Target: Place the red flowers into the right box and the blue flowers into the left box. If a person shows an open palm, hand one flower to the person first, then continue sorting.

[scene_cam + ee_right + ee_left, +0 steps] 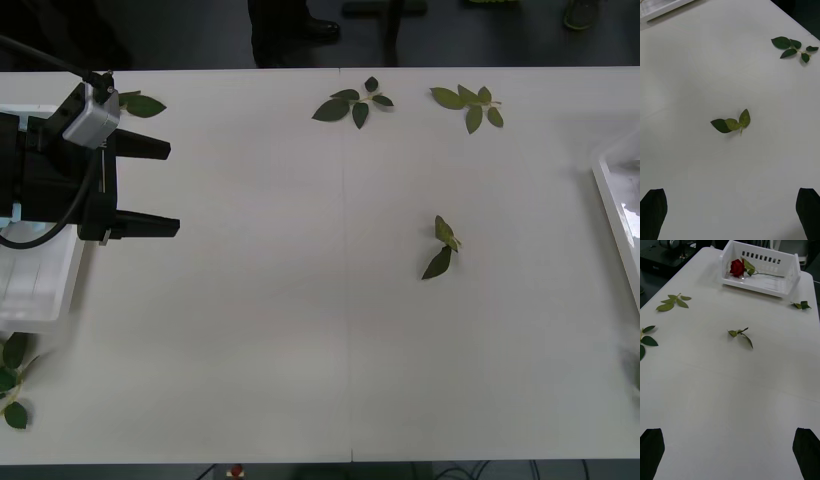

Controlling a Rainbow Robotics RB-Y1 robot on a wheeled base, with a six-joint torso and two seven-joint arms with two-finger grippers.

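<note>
One red rose lies inside the right box, a white slotted bin at the far end of the table in the left wrist view. That box's rim also shows at the right edge of the front view. The left box sits at the table's left edge, partly under my left arm. My left gripper hovers beside it, black fingers open and holding nothing. My right gripper is open over bare table near a leaf sprig. The blue flowers and the person's hand are out of view.
Loose green leaf sprigs lie scattered: two at the far edge, one mid-table, one by the left arm, one at the near left corner. The white table's middle is bare.
</note>
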